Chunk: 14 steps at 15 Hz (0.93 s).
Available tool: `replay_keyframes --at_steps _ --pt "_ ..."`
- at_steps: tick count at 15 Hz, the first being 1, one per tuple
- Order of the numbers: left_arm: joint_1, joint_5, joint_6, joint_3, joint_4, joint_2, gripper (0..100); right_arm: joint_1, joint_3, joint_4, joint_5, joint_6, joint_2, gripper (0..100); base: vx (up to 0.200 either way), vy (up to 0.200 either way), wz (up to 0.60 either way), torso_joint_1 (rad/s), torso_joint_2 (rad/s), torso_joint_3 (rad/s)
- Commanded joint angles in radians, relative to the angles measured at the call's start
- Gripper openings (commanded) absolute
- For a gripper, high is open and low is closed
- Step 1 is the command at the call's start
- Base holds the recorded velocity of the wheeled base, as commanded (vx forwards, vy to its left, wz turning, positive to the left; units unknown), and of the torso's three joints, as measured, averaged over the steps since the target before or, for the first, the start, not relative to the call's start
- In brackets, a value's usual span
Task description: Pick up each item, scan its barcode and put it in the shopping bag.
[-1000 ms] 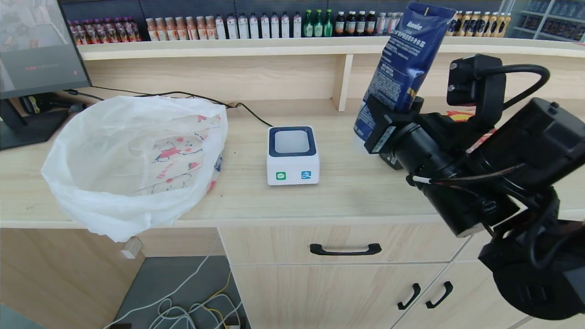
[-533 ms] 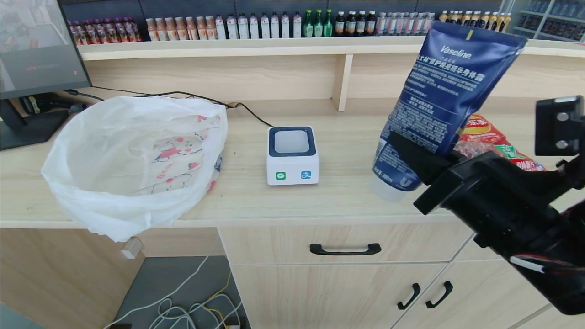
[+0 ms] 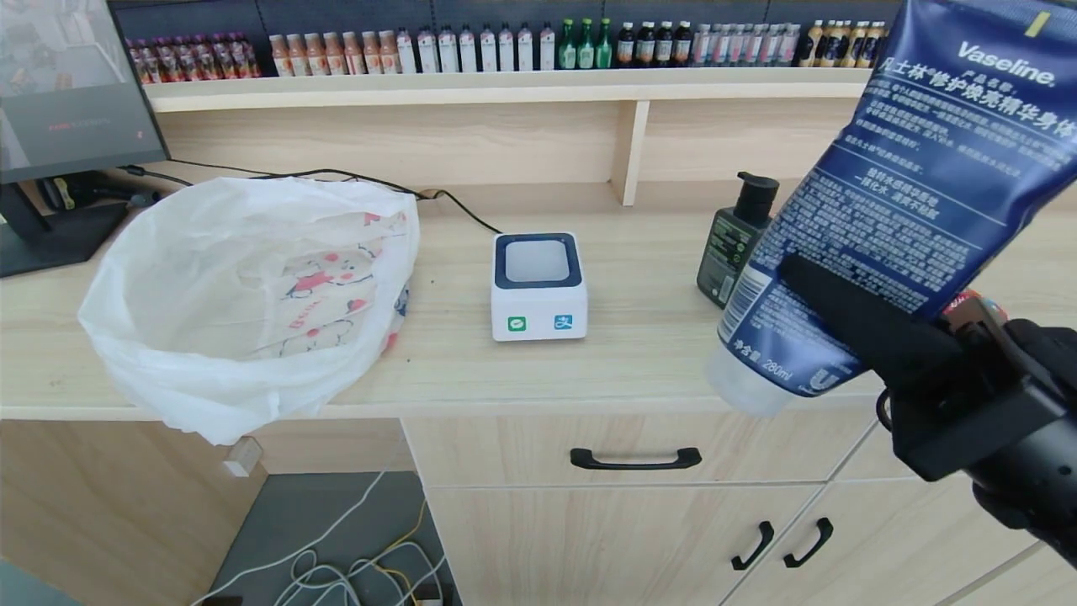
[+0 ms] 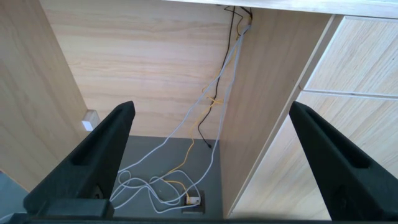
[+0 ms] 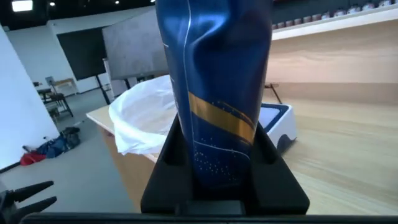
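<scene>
My right gripper (image 3: 846,313) is shut on a dark blue lotion tube (image 3: 917,202), held tilted above the counter's right front edge, cap end down and to the left. In the right wrist view the tube (image 5: 217,81) stands between the two black fingers (image 5: 171,152). A white scanner (image 3: 538,286) with a dark-framed window sits mid-counter. The white plastic shopping bag (image 3: 244,286) lies open at the left. A dark pump bottle (image 3: 734,244) stands right of the scanner. My left gripper (image 4: 217,168) is open below the counter.
A monitor (image 3: 71,84) stands at the far left, with a black cable (image 3: 454,202) running to the scanner. A shelf of bottles (image 3: 505,46) lines the back. A red packet (image 3: 969,301) peeks from behind the tube. Drawers (image 3: 635,459) and floor cables (image 4: 168,186) lie below.
The right gripper has carried the tube rightward and closer to the head camera, tilting it more. The dark pump bottle behind it has come into sight. The bag and scanner have not moved.
</scene>
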Motion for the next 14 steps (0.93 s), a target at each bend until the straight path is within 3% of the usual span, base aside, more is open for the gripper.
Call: replay_keyframes --at_steps 1,6,14 --pt "0.000 0.000 0.000 0.000 -0.001 0.000 100 0.002 0.003 -0.003 0.025 0.000 -0.015 0 0.000 0.000 0.00 0.000 0.00 0.000" --pt "0.000 0.000 0.000 0.000 -0.001 0.000 100 0.029 -0.006 -0.047 0.222 0.050 0.004 0 0.000 0.000 0.00 0.000 0.00 0.000" --pt "0.000 0.000 0.000 0.000 -0.001 0.000 100 0.088 -0.071 -0.047 0.248 0.089 0.013 0 0.000 0.000 0.00 0.000 0.00 0.000"
